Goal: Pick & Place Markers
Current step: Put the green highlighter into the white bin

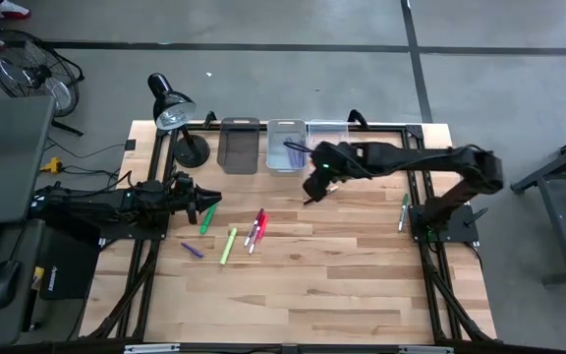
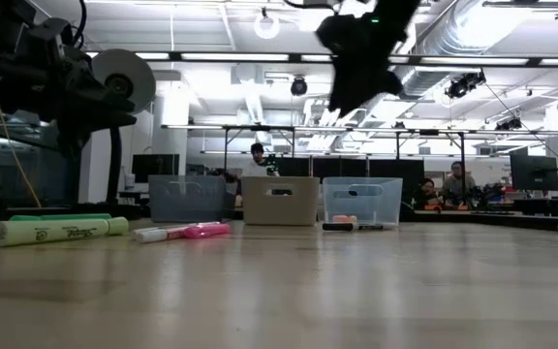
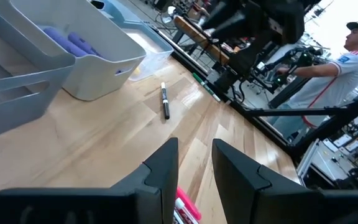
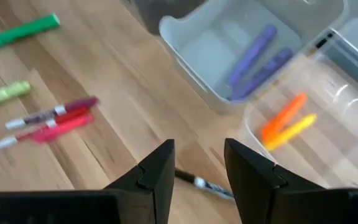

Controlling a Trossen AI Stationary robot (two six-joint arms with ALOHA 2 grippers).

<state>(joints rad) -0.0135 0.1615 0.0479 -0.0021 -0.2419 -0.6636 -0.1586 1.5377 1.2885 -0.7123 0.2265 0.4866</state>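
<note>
Markers lie loose on the table: a green one (image 1: 206,218), a lime one (image 1: 228,246), a purple one (image 1: 193,250), red and pink ones (image 1: 255,229), a black-and-white one (image 4: 205,184) and a green one (image 1: 403,211) beside the right arm's base. Two purple markers (image 4: 257,55) lie in the light grey bin (image 1: 285,146). An orange and a yellow marker (image 4: 288,121) lie in the clear bin (image 1: 327,138). My right gripper (image 4: 197,169) hangs open above the black-and-white marker, in front of the bins. My left gripper (image 3: 194,168) is open near the table's left edge, beside the green marker.
A dark grey bin (image 1: 239,145) stands left of the light grey one along the far edge. A black desk lamp (image 1: 173,108) stands at the far left corner. People show in the room beyond the table (image 3: 353,56). The table's near half is bare wood (image 1: 312,295).
</note>
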